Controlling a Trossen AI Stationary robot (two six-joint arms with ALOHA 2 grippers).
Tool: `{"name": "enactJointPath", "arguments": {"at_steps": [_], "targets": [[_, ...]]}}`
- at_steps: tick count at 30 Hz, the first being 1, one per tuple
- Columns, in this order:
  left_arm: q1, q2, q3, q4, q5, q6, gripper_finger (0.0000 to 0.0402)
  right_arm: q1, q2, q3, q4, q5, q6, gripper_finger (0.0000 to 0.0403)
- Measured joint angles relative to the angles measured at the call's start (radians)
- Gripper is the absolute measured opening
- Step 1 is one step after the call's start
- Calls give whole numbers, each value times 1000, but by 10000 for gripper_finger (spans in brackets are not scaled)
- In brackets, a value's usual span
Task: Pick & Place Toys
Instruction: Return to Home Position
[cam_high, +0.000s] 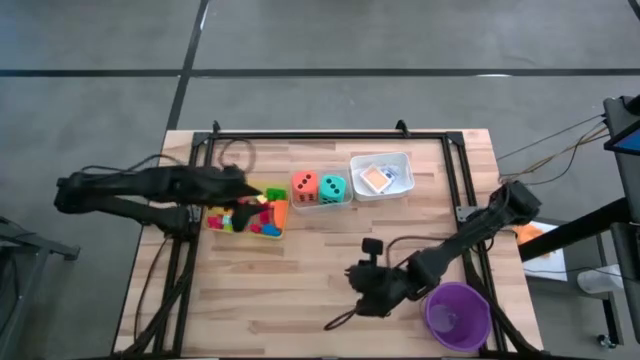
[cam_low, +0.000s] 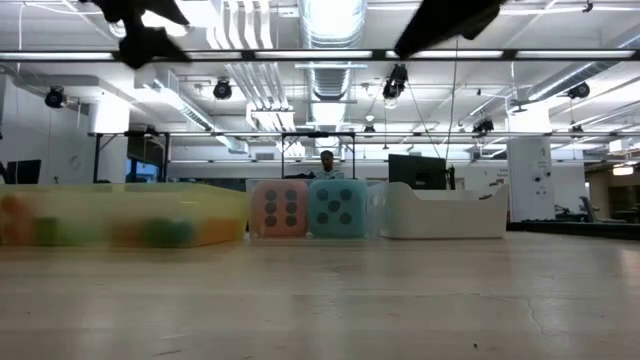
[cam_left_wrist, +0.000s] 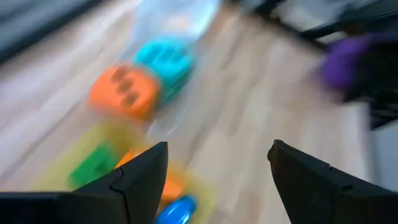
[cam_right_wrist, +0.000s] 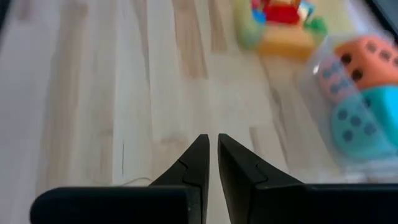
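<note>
my left gripper (cam_left_wrist: 217, 149) hangs over the yellow tray (cam_high: 284, 225), fingers apart and empty, since the blocks (cam_high: 258, 216) already lie inside it; my right gripper (cam_right_wrist: 212, 138), fingers together, waits well apart from that tray.

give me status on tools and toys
Left tool open over yellow tray. Right tool shut, empty, near purple cup. Blocks in tray, dice beside it. Nothing blocking.

A robotics lab hall; exposed ceiling ducts (cam_low: 326, 85), strip lights (cam_low: 200, 55), a monitor (cam_low: 413, 170) beyond the wooden table (cam_low: 320, 300)
</note>
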Motion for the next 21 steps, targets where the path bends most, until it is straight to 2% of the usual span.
{"name": "enactJointPath", "arguments": {"at_steps": [7, 10, 13, 18, 21], "targets": [[-157, -224, 0, 41, -8, 316, 274, -6, -266, -226, 302, -59, -147, 28], [-176, -263, -3, 42, -8, 310, 274, -6, -397, -334, 459, -51, -230, 28], [-178, -275, -23, 69, -9, 296, 274, -6, -528, -405, 475, -48, -274, 28], [-175, -296, -123, 177, -32, 348, 274, -3, -697, -534, 494, -40, -177, 28], [-175, -333, -217, 289, -37, 326, 274, -3, -773, -619, 641, -28, -202, 28]]}}
